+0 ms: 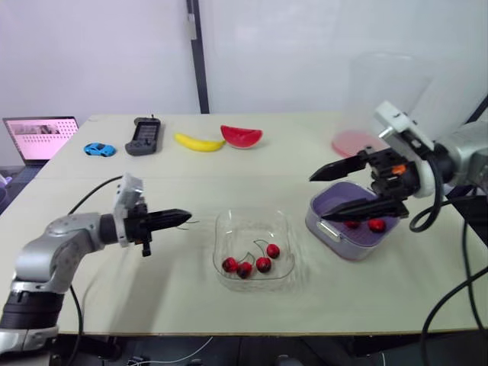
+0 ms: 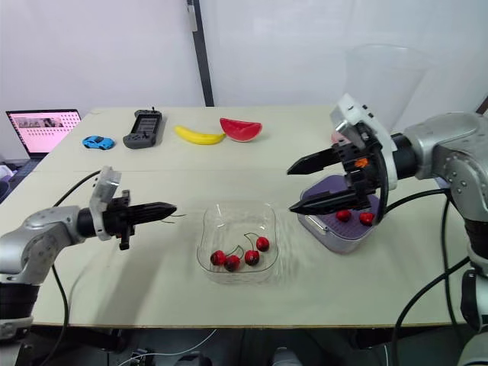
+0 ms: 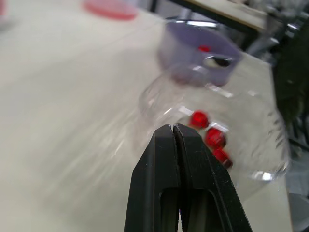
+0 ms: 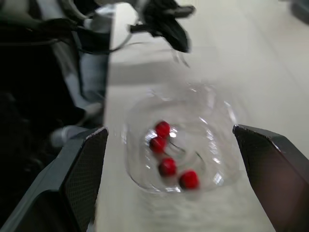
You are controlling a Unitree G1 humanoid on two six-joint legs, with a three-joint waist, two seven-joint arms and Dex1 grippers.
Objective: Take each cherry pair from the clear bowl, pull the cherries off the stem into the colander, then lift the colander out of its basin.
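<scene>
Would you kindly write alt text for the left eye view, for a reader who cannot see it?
A clear bowl holding four cherries sits between the shut left gripper and the open right gripper, which hovers over a purple colander with two cherries inside. A banana and watermelon slice lie behind.

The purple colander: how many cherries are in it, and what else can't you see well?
Colander, head views: right gripper covers part of its inside; two cherries show, others may hide.
Left gripper tip: thin strand, too fine to name.
Clear bowl, left wrist view: blurred, stems lost.
Laptop screen: too small to read.
</scene>
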